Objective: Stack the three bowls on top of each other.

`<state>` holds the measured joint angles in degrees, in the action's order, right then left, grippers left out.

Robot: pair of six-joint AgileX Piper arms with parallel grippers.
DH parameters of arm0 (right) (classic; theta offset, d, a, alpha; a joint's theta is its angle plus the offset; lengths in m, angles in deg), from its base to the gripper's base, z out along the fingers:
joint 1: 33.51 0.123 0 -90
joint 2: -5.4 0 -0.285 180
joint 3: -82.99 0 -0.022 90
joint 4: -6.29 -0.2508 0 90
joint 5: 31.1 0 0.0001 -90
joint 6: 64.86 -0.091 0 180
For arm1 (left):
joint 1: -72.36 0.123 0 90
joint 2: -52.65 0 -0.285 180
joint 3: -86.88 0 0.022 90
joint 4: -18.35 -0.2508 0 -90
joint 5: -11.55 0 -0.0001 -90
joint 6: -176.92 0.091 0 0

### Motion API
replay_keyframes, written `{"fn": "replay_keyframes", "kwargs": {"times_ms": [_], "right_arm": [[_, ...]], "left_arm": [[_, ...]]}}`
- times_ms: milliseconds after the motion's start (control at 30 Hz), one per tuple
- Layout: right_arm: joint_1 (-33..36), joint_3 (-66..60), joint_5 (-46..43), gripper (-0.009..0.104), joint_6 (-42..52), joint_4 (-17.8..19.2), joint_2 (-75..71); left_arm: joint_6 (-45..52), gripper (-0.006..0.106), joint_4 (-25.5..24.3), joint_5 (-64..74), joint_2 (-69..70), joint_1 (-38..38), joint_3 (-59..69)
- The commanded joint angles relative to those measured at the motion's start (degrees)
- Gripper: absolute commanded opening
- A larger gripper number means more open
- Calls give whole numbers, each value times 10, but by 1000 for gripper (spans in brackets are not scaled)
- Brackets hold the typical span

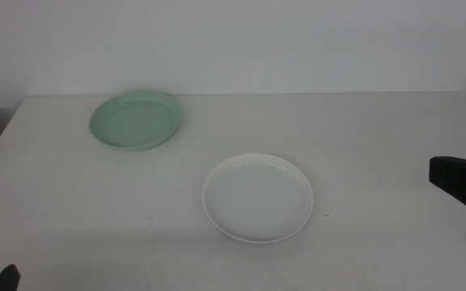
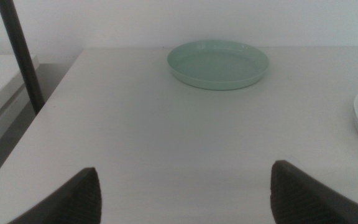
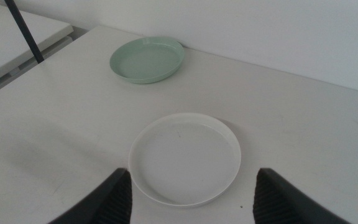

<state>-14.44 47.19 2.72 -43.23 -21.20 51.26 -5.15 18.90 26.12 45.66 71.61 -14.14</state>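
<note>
On desk: green bowl far left; white bowl centre, apart.
Left gripper: jaws wide, empty.
Right gripper: jaws wide, seemingly empty, near white bowl.

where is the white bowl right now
In the middle view the white bowl sits on the table's near centre, apart from the mint green bowl at far left.

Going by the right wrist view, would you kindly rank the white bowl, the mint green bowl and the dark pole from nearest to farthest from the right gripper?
1. White bowl: just ahead of the open right gripper, mid-table.
2. Mint green bowl: farther back, near the table's far edge.
3. Dark pole: farthest, beyond the table's edge.
</note>
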Motion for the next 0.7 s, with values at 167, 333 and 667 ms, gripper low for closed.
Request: {"fn": "replay_keyframes", "kwargs": {"times_ms": [167, 333, 667], "right_arm": [[0, 14, -34, 50, 4, -7, -1], [0, 14, -34, 50, 4, -6, -1], [0, 14, -34, 50, 4, -6, -1]], "left_arm": [[-11, 104, -5, -32, -34, -4, -37], [-9, 104, -18, 42, -158, -4, -158], [-9, 104, -44, 174, -473, -4, -474]]}}
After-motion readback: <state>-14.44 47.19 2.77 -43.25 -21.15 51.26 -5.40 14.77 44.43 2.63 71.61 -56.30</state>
